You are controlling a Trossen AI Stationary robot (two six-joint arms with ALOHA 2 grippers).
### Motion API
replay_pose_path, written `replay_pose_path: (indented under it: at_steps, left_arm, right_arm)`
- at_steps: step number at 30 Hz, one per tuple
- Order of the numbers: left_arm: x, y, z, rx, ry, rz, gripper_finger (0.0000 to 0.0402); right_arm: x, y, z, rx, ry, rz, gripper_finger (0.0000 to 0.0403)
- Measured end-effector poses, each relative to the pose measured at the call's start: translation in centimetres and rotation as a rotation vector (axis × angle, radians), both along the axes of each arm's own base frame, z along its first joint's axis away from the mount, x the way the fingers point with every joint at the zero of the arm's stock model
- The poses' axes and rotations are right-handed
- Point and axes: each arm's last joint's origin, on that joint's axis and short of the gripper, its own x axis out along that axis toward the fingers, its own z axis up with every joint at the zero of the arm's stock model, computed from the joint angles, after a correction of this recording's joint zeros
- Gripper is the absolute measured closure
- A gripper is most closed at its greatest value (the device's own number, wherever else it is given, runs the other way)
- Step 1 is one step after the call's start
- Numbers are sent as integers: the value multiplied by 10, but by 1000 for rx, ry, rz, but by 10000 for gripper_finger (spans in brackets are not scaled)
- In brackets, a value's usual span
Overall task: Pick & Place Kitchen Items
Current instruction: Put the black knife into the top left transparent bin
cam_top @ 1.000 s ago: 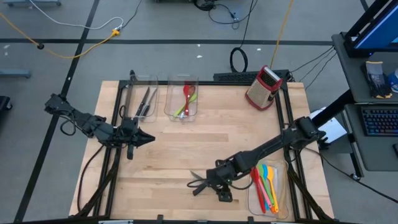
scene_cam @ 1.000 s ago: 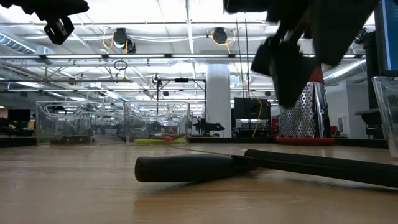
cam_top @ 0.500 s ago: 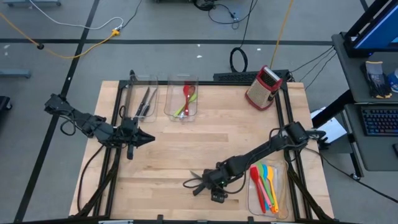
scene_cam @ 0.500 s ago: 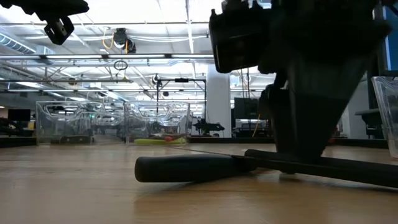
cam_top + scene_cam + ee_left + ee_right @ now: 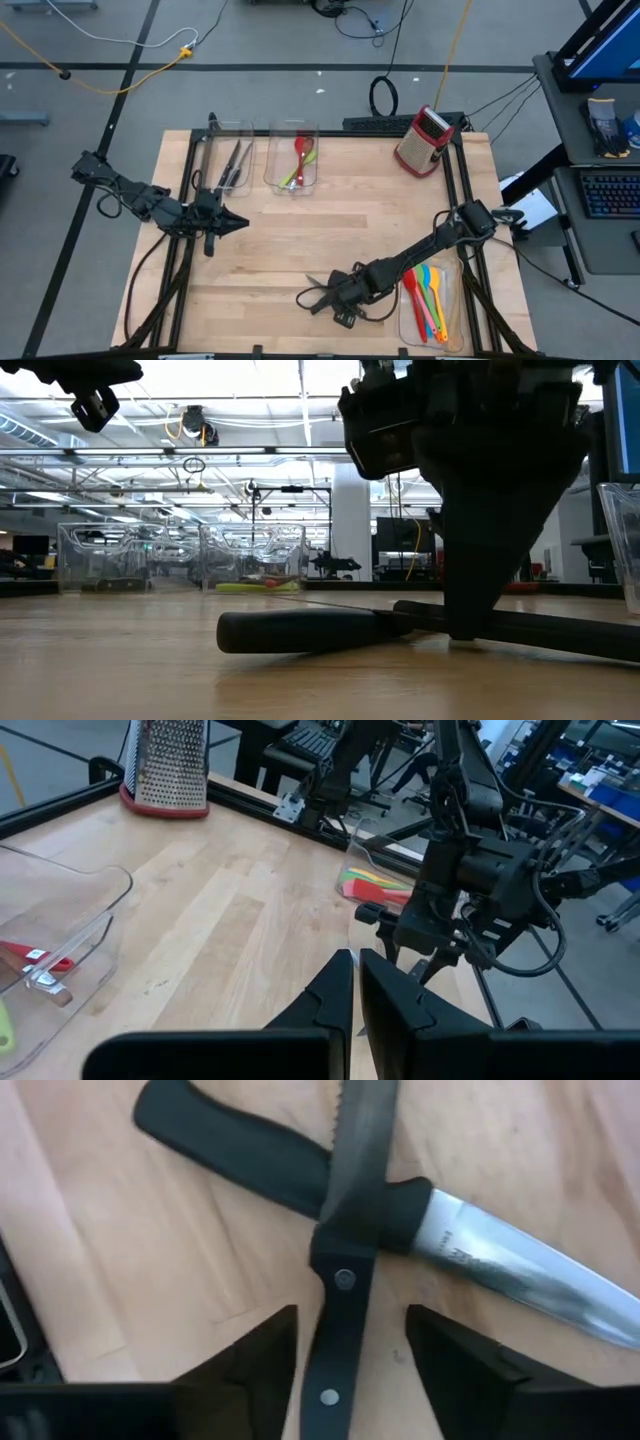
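Two black-handled steel knives lie crossed on the table near its near edge point(image 5: 312, 291). A knife with a riveted handle point(image 5: 338, 1315) and a serrated blade point(image 5: 360, 1125) rests across the smooth-handled knife point(image 5: 235, 1155), which has a broad blade point(image 5: 520, 1275). My right gripper point(image 5: 350, 1335) is open and low over them. One finger point(image 5: 262, 1355) stands on each side of the riveted handle, with bare wood showing between. In the low view it reaches down to the knives point(image 5: 300, 630). My left gripper point(image 5: 238, 222) is shut and empty, hovering at the table's left.
A clear bin with steel tools point(image 5: 228, 165) and another with red and green utensils point(image 5: 296, 160) stand at the far edge. A bin of coloured spatulas point(image 5: 430, 300) stands at the near right, close beside my right arm. A red box grater point(image 5: 423, 140) stands far right.
My right gripper has come down over the crossed knives and shifted a little toward the table's left edge, ending with its fingers beside the riveted handle. The knives have stayed where they were.
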Motion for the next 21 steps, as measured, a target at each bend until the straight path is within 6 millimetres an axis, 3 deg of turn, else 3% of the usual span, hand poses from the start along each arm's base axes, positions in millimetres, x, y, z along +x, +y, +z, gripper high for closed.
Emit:
replay_pose_path:
  at_steps: [10, 14, 21]
  left_arm:
    - [0, 0, 0, -3, -1, 1, 378]
    - [0, 0, 0, -9, -1, 1, 378]
    - [0, 0, 0, -17, -1, 0, 378]
  right_arm:
    - [-7, 9, 1, 2, 5, -121, 347]
    - [-5, 11, 6, 31, -21, -135, 352]
    - [-6, 12, 35, 147, -81, -132, 352]
